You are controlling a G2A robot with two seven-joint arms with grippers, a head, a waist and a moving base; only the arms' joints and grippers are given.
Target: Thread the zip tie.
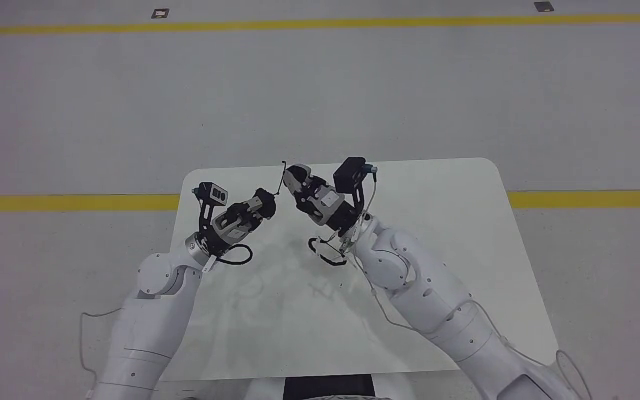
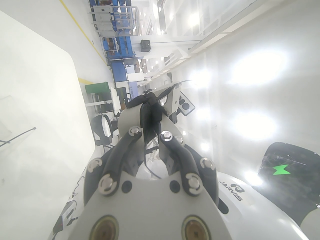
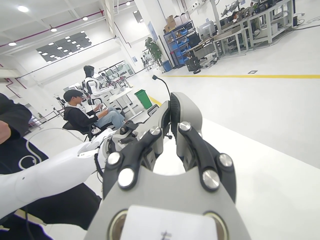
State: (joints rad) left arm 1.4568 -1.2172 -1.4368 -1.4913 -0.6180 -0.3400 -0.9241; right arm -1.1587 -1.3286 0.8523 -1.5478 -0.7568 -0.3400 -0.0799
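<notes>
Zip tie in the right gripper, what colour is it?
Black. The thin plastic zip tie in the right gripper shows best in the right wrist view.

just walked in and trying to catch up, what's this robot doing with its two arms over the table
The robot holds both arms up over the white table, tips close together. The right claw is shut on a black zip tie, whose head end sticks out past the fingertips. The left claw is shut too, with a thin black strap poking past its tip, apparently the tie's tail. As far as I can see, the tail is not through the head yet.
</notes>
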